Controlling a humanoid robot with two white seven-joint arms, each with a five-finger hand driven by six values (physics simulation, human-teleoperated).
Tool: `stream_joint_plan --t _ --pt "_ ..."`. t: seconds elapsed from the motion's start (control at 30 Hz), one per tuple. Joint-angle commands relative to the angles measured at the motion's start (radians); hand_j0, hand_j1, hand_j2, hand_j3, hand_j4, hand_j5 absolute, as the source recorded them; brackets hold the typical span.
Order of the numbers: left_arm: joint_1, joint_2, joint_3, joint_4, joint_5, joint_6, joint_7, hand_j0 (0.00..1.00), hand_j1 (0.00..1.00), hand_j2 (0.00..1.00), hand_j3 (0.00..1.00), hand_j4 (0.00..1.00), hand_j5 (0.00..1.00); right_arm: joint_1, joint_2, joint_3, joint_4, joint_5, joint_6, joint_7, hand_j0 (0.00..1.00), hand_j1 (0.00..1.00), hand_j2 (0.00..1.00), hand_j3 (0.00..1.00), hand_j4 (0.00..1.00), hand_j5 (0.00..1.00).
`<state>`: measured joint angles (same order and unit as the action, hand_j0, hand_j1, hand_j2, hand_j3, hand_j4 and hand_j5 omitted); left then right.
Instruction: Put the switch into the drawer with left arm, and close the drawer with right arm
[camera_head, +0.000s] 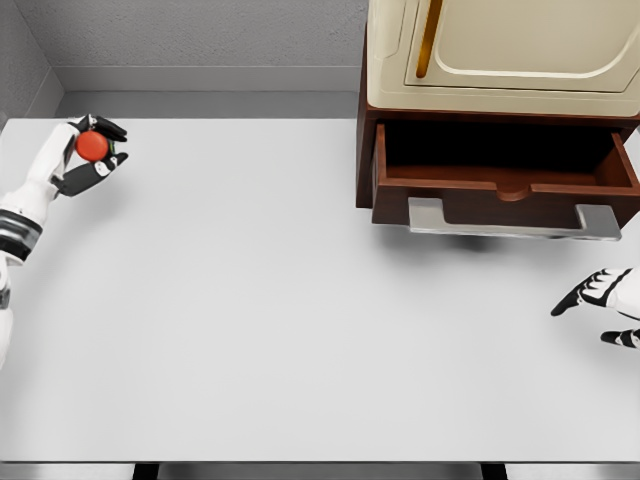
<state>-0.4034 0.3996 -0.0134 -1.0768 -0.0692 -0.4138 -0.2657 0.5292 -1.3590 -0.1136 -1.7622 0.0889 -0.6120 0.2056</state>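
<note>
A round red switch (92, 146) sits inside my left hand (95, 150) at the table's far left; the dark fingers are curled around it and it is lifted off the surface. At the upper right a dark brown drawer (505, 185) stands pulled out of its cabinet, its inside dark, a grey handle (512, 220) along its front. My right hand (605, 308) hovers at the right edge, below the drawer front and apart from it, fingers relaxed and holding nothing.
A cream appliance (505, 50) with a gold handle sits on top of the brown cabinet (365, 150). The white table (300, 320) stretches between the two hands. A grey wall runs along the back.
</note>
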Motion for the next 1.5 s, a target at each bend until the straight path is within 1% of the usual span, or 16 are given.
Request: stream_joint_plan --t 0.0,0.07,0.13,0.27,0.4,0.5,0.53,0.7,0.8,0.87,0.93,1.13,1.2,1.3,1.37,1.47 --pt "0.0 -0.001 0.0 -0.069 0.006 0.0 0.0 0.43 0.43 0.43 0.43 0.43 0.43 0.0 -0.043 0.028 0.0 -0.017 0.001 -0.008 0.72 0.72 0.72 0.72 0.72 0.72" --pt "0.0 0.001 -0.023 -0.12 0.006 0.0 0.0 0.43 0.43 0.43 0.43 0.43 0.43 0.0 -0.08 0.06 0.0 -0.018 0.001 -0.057 0.72 0.72 0.72 0.72 0.72 0.72" --pt "0.0 0.001 -0.045 -0.176 0.005 0.0 0.0 0.43 0.43 0.43 0.43 0.43 0.43 0.0 -0.109 0.072 0.001 -0.02 0.001 -0.063 0.72 0.72 0.72 0.72 0.72 0.72" --pt "0.003 0.001 -0.069 -0.247 0.0 -0.002 0.0 0.43 0.43 0.43 0.43 0.43 0.43 0.0 -0.178 0.118 0.006 -0.023 0.001 -0.101 0.72 0.72 0.72 0.72 0.72 0.72" --pt "0.014 -0.018 -0.083 -0.334 -0.049 -0.002 0.0 0.43 0.43 0.43 0.43 0.43 0.43 0.0 -0.258 0.132 0.006 -0.021 0.001 -0.143 0.72 0.72 0.72 0.72 0.72 0.72" --pt "0.014 -0.033 -0.106 -0.356 -0.067 -0.003 0.002 0.43 0.43 0.43 0.43 0.43 0.43 -0.002 -0.29 0.144 0.004 -0.021 0.001 -0.153 0.72 0.72 0.72 0.72 0.72 0.72" --pt "0.014 -0.044 -0.109 -0.373 -0.07 -0.003 0.002 0.43 0.43 0.43 0.43 0.43 0.43 -0.002 -0.296 0.144 0.004 -0.021 0.001 -0.153 0.72 0.72 0.72 0.72 0.72 0.72" --pt "0.026 -0.113 -0.114 -0.456 -0.169 -0.003 0.002 0.43 0.43 0.43 0.43 0.43 0.43 -0.002 -0.307 0.146 0.0 -0.021 0.001 -0.152 0.68 0.68 0.68 0.68 0.68 0.68" --pt "0.028 -0.12 -0.129 -0.514 -0.211 -0.002 0.002 0.43 0.43 0.43 0.43 0.43 0.43 -0.002 -0.307 0.146 -0.003 -0.021 0.001 -0.149 0.68 0.68 0.68 0.68 0.68 0.68" --pt "0.028 -0.128 -0.132 -0.532 -0.213 -0.002 0.002 0.43 0.43 0.43 0.43 0.43 0.43 -0.002 -0.305 0.146 -0.003 -0.021 0.001 -0.149 0.68 0.68 0.68 0.68 0.68 0.68" --pt "0.028 -0.151 -0.132 -0.555 -0.248 -0.002 0.002 0.43 0.43 0.43 0.43 0.43 0.43 -0.002 -0.305 0.146 -0.003 -0.021 0.001 -0.147 0.68 0.68 0.68 0.68 0.68 0.68" --pt "0.021 -0.24 -0.149 -0.574 -0.376 -0.002 0.002 0.43 0.43 0.43 0.43 0.43 0.43 -0.002 -0.296 0.147 -0.003 -0.021 0.001 -0.149 0.68 0.68 0.68 0.68 0.68 0.68" --pt "0.014 -0.252 -0.175 -0.574 -0.402 -0.002 0.002 0.43 0.43 0.43 0.43 0.43 0.43 -0.002 -0.299 0.147 -0.003 -0.021 0.001 -0.149 0.69 0.69 0.69 0.69 0.69 0.69" --pt "0.005 -0.288 -0.198 -0.586 -0.457 0.0 0.002 0.43 0.43 0.43 0.43 0.43 0.43 -0.003 -0.308 0.141 -0.003 -0.021 0.001 -0.149 0.69 0.69 0.69 0.69 0.69 0.69" --pt "-0.009 -0.289 -0.217 -0.586 -0.46 0.0 0.002 0.43 0.43 0.43 0.43 0.43 0.43 -0.005 -0.318 0.14 -0.005 -0.021 0.001 -0.149 0.69 0.69 0.69 0.69 0.69 0.69" --pt "-0.028 -0.315 -0.237 -0.586 -0.526 0.001 0.002 0.43 0.43 0.43 0.43 0.43 0.43 -0.009 -0.338 0.134 -0.005 -0.021 0.001 -0.15 0.71 0.71 0.71 0.71 0.71 0.71"
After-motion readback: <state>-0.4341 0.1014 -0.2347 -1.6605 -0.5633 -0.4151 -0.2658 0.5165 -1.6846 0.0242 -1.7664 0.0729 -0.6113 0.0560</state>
